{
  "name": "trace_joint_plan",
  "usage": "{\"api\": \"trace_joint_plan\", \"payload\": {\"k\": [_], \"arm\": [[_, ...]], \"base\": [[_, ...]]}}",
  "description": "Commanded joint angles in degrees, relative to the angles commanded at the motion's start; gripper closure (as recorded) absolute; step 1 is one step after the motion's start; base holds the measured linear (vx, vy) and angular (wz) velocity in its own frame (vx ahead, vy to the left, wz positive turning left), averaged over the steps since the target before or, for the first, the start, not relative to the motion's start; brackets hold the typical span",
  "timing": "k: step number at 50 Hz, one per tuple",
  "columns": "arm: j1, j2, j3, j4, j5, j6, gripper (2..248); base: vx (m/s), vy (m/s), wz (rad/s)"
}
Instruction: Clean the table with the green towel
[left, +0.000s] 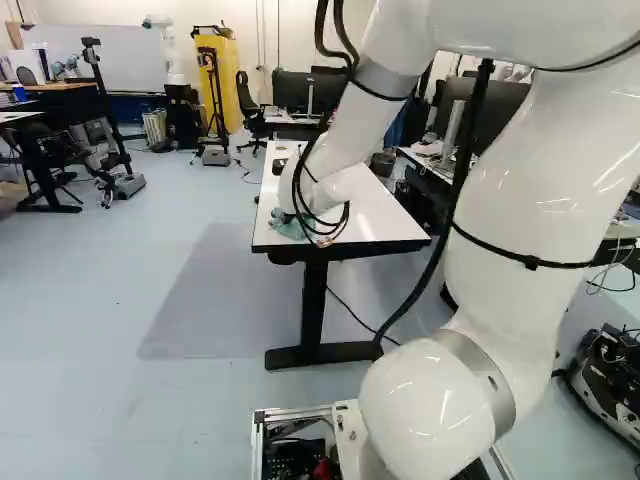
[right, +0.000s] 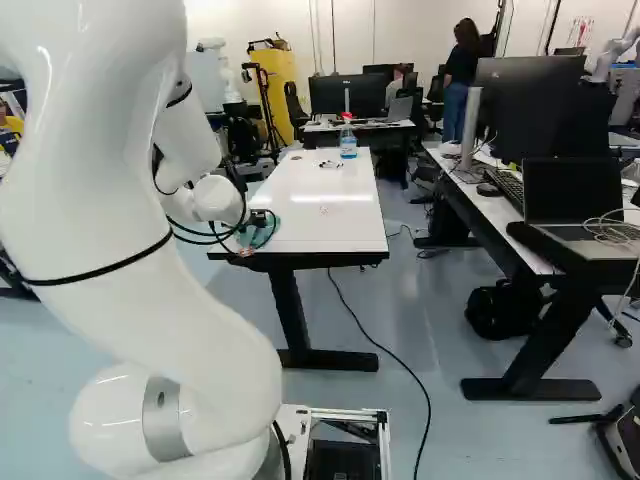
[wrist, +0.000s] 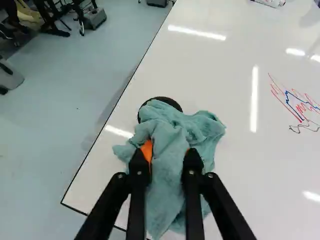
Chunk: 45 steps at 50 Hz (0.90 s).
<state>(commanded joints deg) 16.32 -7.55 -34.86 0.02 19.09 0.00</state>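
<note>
Light: bright, even | Glare: hard white bars on the table (wrist: 245, 170) in wrist view, pale band across its top in right base view | Highlights: glints on the arm (left: 530, 180), nearer than the table | Shade: darker patch on the floor (left: 205, 300) beside the table

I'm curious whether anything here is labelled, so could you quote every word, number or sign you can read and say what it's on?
No text is clear enough to quote.
Spray bottle on the white table: label too small to read.
Black monitor beyond the table: small mark, too small to read.
Red, blue and dark scribbles on the tabletop: no word I can make out.
</note>
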Motion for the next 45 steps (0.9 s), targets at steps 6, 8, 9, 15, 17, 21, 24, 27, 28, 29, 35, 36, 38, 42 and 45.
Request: {"api": "trace_joint_plan", "payload": {"k": [6, 8, 9, 15, 17, 21, 24, 27, 28, 29, 35, 36, 38, 42, 45], "arm": [[0.0, 0.0, 0.0, 0.0, 0.0, 0.0, 184], [0.0, 0.0, 0.0, 0.0, 0.0, 0.0, 187], [0.0, 0.0, 0.0, 0.0, 0.0, 0.0, 187], [0.0, 0.44, 0.11, 0.0, 0.0, 0.0, 187], [0.0, 0.73, 0.19, 0.0, 0.0, 0.0, 187], [0.0, 1.39, 0.35, 0.0, 0.0, 0.0, 187], [0.0, 1.91, 0.46, 0.0, 0.0, 0.0, 187], [-0.03, 2.35, 0.48, 0.0, 0.0, 0.0, 187], [-0.04, 2.47, 0.45, 0.0, 0.0, 0.0, 187], [-0.05, 2.58, 0.42, 0.0, 0.0, 0.0, 187], [-0.25, 2.98, -0.08, 0.0, 0.0, 0.0, 187], [-0.3, 3.02, -0.19, 0.0, 0.0, 0.0, 187], [-0.39, 3.08, -0.43, 0.0, 0.0, 0.0, 187], [-0.54, 3.11, -1.01, 0.0, 0.0, 0.0, 187], [-0.66, 3.03, -1.56, 0.0, 0.0, 0.0, 187]], "base": [[0.0, 0.0, 0.0], [0.0, 0.0, 0.0], [0.0, 0.0, 0.0], [0.0, 0.0, 0.0], [0.0, 0.0, 0.0], [0.0, 0.0, 0.0], [0.0, 0.0, 0.0], [0.0, 0.0, 0.0], [0.0, 0.0, 0.0], [0.0, 0.0, 0.0], [0.0, 0.0, 0.0], [0.0, 0.0, 0.0], [0.0, 0.0, 0.0], [0.0, 0.0, 0.0], [0.0, 0.0, 0.0]]}}
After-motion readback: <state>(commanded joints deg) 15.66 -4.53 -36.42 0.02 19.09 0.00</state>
